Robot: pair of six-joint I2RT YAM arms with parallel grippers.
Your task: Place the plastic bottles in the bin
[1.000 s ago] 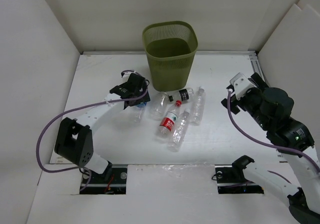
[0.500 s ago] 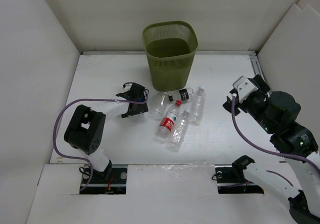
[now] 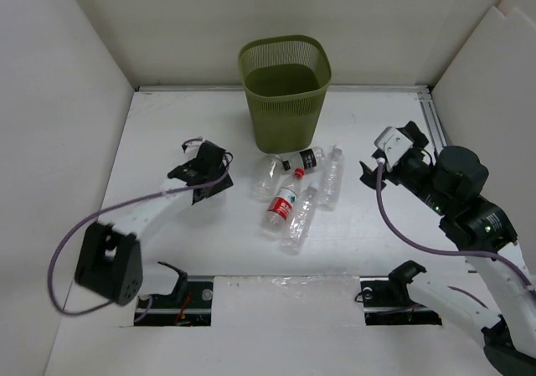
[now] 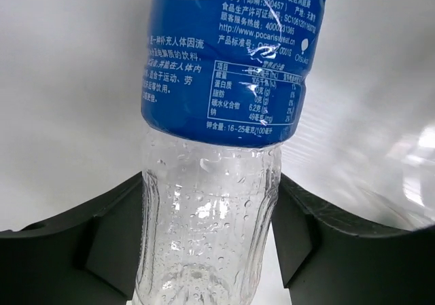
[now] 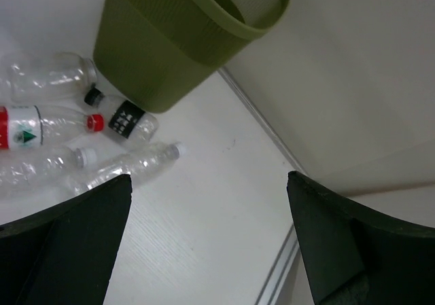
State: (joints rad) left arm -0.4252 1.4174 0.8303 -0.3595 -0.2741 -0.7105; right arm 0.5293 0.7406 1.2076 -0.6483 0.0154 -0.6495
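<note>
A clear plastic bottle with a blue label [image 4: 228, 74] stands between the fingers [image 4: 112, 230] of my left gripper [image 4: 211, 206], which press on its bare lower part from both sides. From above, the left gripper [image 3: 206, 170] is left of the bottle pile and hides that bottle. The olive-green mesh bin [image 3: 285, 87] stands upright at the back centre. In front of it lie a bare crushed bottle [image 3: 266, 175], a black-labelled one [image 3: 306, 159], a red-white one [image 3: 283, 206] and two clear ones [image 3: 300, 218] [image 3: 332, 176]. My right gripper [image 3: 387, 153] is open and empty, right of the pile.
White walls close in the table on the left, back and right. A rail [image 5: 279, 278] runs along the right edge of the table. In the right wrist view the bin [image 5: 163, 54] is at top left with bottles [image 5: 126, 121] by its foot.
The left jaws have closed in on the blue-labelled bottle, and that gripper has moved left, away from the pile. The right gripper has shifted slightly left and stays wide.
</note>
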